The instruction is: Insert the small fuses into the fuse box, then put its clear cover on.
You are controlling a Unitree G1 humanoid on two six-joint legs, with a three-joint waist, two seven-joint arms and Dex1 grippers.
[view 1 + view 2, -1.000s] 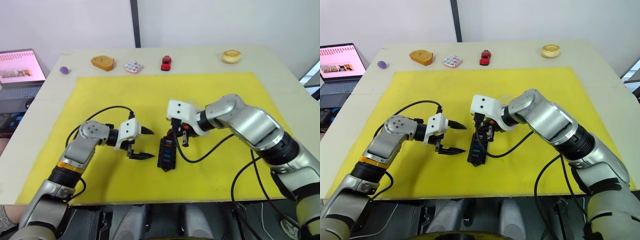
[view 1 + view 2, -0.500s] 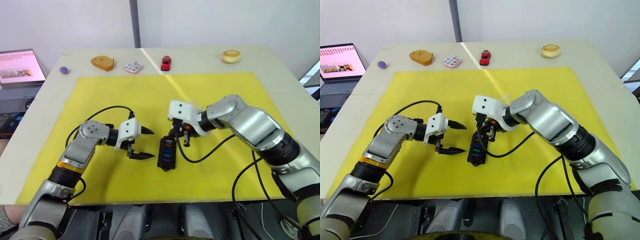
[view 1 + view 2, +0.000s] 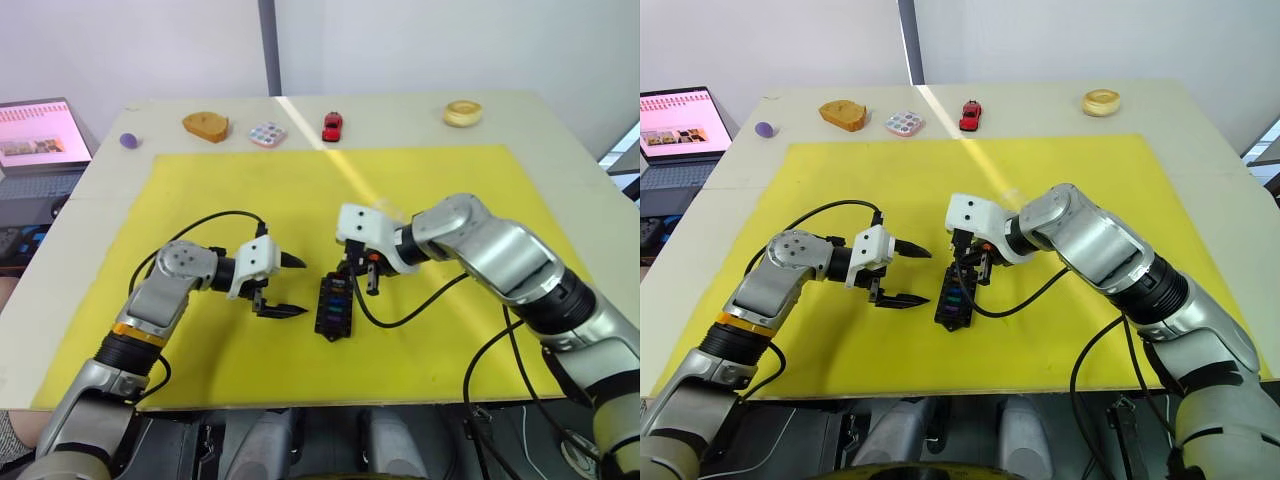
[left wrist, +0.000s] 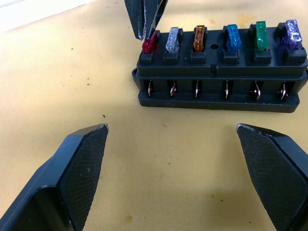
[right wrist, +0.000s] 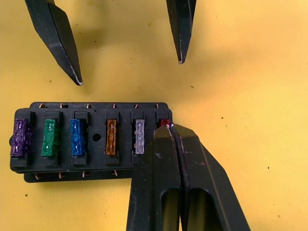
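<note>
My right end effector, clenched, presses last small red blade fuse into black rectangular fuse box (six slots filled). Left end effector released. Next: find clear cover.

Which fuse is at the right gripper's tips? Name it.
The red fuse, at the end of the row in the fuse box; the right gripper presses on it, the others stand untouched.

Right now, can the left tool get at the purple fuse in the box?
Probably yes. The left tool hangs open just beside the box, and the purple fuse sits at the end of the row away from the right tool, which is shut on the red fuse.
</note>
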